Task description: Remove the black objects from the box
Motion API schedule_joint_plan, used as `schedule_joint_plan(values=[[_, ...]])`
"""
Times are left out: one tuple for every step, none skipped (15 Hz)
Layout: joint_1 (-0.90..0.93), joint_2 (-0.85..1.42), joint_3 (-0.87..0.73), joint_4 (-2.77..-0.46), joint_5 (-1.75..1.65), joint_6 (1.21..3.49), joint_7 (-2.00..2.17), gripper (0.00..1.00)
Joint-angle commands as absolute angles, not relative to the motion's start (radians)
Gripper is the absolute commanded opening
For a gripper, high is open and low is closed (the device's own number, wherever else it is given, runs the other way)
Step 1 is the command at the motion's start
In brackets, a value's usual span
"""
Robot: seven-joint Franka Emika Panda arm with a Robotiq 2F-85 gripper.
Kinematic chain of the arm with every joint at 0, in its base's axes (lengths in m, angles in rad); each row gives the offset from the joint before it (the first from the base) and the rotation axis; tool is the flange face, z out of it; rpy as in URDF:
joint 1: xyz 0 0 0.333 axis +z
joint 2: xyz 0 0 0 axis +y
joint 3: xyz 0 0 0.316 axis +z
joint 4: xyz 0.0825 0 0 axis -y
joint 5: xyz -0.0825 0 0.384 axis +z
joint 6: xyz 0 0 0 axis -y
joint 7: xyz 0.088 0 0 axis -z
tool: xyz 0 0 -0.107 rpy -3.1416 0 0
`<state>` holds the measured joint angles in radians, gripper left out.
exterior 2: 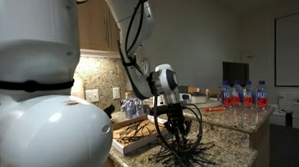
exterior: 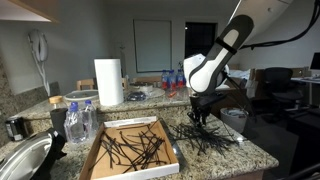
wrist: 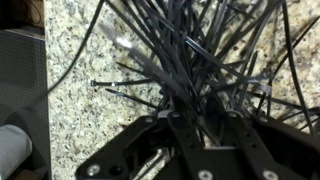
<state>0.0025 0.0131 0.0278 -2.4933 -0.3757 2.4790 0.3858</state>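
**Gripper low over the zip tie pile, just beside the box**

Your arm [exterior: 228, 42] comes in from above and bends at the wrist, so the gripper [exterior: 200, 113] points straight down at the granite counter [exterior: 255, 152]. It sits in the top of a spiky pile of black zip ties [exterior: 207, 136] lying on the stone just beside the box [exterior: 95, 155].

In the wrist view your jaws stand narrow and several zip ties [wrist: 190, 50] run up between them. Whether they are pinched or merely pass through, you cannot tell. The zip ties are thin, often curved and matte, crossing at every angle. The counter under them is speckled and polished.

More zip ties lie scattered on the brown bottom of the shallow, white-walled cardboard box.

The pile's tips reach close to the counter's near edge. Behind the box stands a paper towel roll [exterior: 108, 82], with a metal lid [exterior: 22, 160] at the box's near left side. The stone around the pile is bare.
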Motion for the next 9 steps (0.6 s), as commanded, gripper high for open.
schedule_joint_plan(values=[[0.008,0.022,0.017,-2.494,-0.414,2.502,0.442,0.63],[0.009,0.019,0.016,-2.494,-0.416,2.498,0.451,0.69],[0.011,0.014,0.016,-2.495,-0.419,2.492,0.459,0.76],[0.013,0.008,0.017,-2.494,-0.422,2.486,0.467,0.82],[0.016,0.001,0.021,-2.494,-0.426,2.478,0.475,0.89],[0.021,-0.005,0.025,-2.492,-0.428,2.47,0.477,0.95],[0.026,-0.011,0.028,-2.491,-0.428,2.468,0.479,1.0],[0.033,-0.022,0.035,-2.49,-0.421,2.465,0.479,1.0],[0.043,-0.039,0.043,-2.491,-0.407,2.464,0.472,1.0]])
